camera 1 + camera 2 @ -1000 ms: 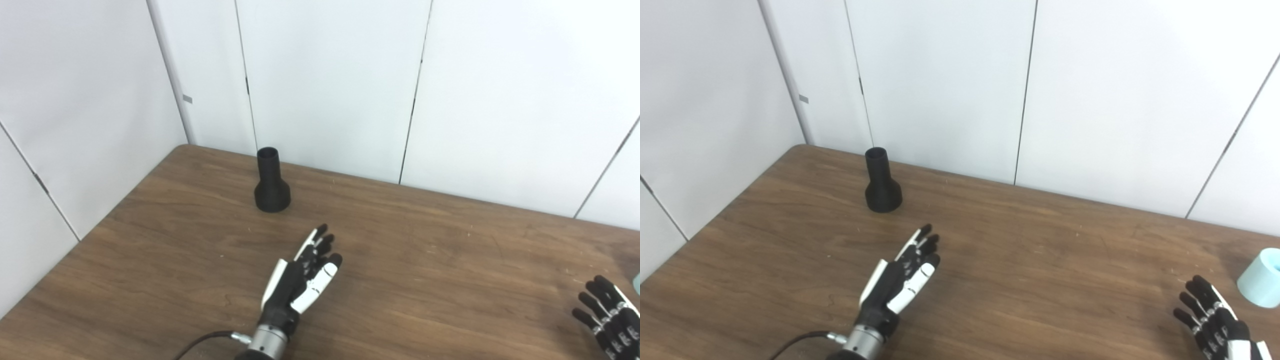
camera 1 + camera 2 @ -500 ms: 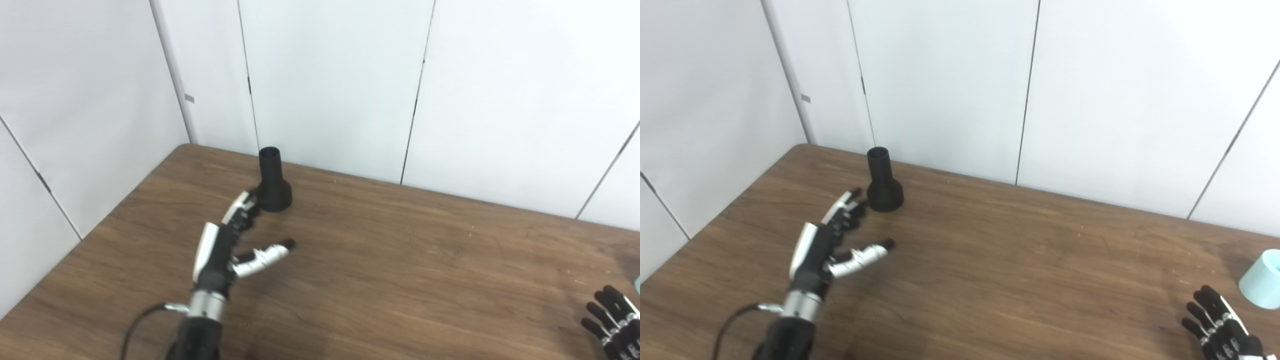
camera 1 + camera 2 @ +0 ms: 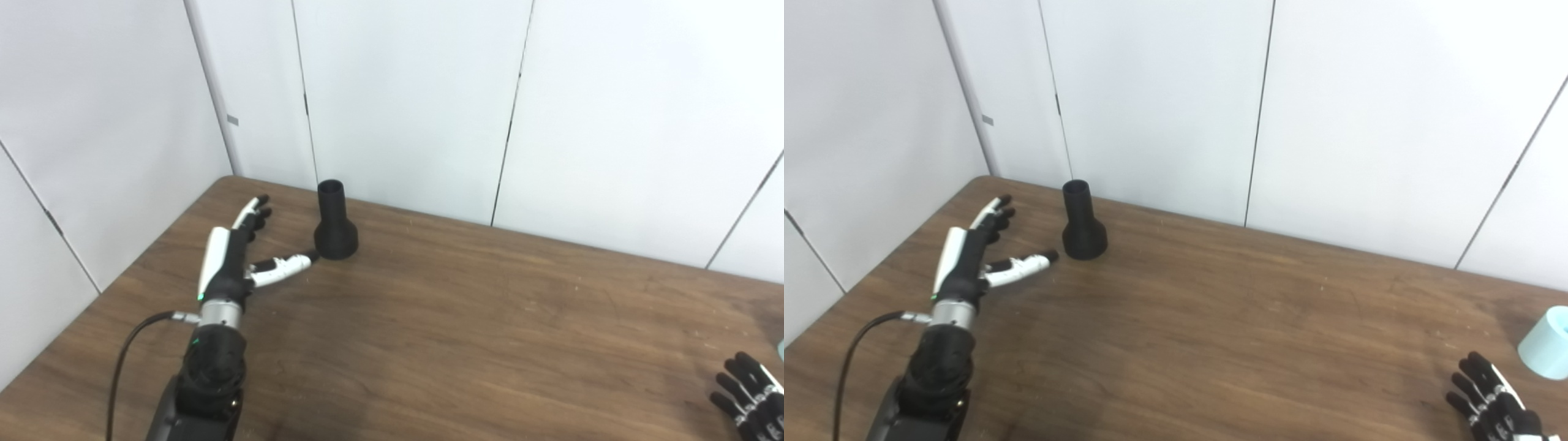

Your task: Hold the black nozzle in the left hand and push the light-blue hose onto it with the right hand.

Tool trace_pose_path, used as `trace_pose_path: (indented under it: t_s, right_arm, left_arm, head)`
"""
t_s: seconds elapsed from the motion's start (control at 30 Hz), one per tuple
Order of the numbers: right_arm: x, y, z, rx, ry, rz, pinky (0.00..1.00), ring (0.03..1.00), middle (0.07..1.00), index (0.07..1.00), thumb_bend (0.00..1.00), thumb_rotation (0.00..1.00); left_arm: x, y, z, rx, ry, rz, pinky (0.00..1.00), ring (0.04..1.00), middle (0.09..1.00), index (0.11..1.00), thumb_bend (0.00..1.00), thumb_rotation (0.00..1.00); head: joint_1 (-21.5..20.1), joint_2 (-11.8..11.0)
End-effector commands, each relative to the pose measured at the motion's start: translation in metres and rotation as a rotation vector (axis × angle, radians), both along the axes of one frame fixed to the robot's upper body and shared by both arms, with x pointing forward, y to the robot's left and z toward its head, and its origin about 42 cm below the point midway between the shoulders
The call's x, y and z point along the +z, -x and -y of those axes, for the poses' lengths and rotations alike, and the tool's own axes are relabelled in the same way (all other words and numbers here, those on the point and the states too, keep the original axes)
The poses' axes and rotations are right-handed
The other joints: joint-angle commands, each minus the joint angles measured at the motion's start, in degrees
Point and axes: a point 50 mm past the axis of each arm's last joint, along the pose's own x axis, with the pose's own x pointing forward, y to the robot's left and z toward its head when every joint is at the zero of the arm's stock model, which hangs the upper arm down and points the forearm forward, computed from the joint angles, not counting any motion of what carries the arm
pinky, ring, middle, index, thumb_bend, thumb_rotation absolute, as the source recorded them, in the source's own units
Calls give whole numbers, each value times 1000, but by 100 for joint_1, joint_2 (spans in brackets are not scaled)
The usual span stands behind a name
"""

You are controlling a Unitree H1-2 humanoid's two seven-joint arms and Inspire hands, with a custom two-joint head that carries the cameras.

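The black nozzle is standing upright on its wide base near the far left corner of the worktop, close to the wall panels, with the narrow neck pointing up. I think it is risking to tip over or slide toward the wall, because the thumb tip is arriving close to the nozzle and a side push there could knock it before the fingers are closing around it. The left hand is hovering just beside the nozzle on its left, holding nothing, the fingers stretching forward and spread away from the thumb. The light-blue hose is sitting well apart at the right edge, so joining is not yet possible. The right hand is waiting near it, fingers apart and empty.
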Motion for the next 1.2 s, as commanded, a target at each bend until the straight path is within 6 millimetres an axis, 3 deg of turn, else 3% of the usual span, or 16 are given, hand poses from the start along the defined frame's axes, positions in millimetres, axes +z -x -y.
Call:
trace_pose_path:
  t_s: [0.0,0.07,0.17,0.53,0.87,1.17]
  right_arm:
    - [-10,8,-2,-3,-8,-28,860,913,915,908,592,1000]
    - [-11,7,-3,-3,-3,-28,857,913,914,908,592,1000]
    - [-11,6,-5,-1,6,-25,851,911,911,908,591,1000]
    - [-12,4,-8,-8,41,-31,836,904,899,893,586,1000]
    - [-9,4,-11,-12,60,-34,837,899,885,890,585,1000]
    - [-9,4,-11,-17,70,-29,827,885,868,884,577,1000]
  left_arm:
    - [24,-14,-3,-17,-106,55,874,900,887,875,885,334]
    - [24,-24,-7,-27,-148,25,873,907,893,879,900,355]
    - [27,-44,-16,-40,-219,-16,987,939,912,885,919,414]
    - [36,-77,-28,-72,-321,-73,1000,1000,972,911,949,544]
    - [29,-102,-33,-38,-341,-90,1000,1000,977,913,959,550]
    - [33,-123,-23,-44,-314,-155,1000,1000,974,911,988,550]
  head:
    - [3,1]
    - [6,3]
    - [7,17]
    - [-14,43]
    - [-76,58]
    - [-108,78]
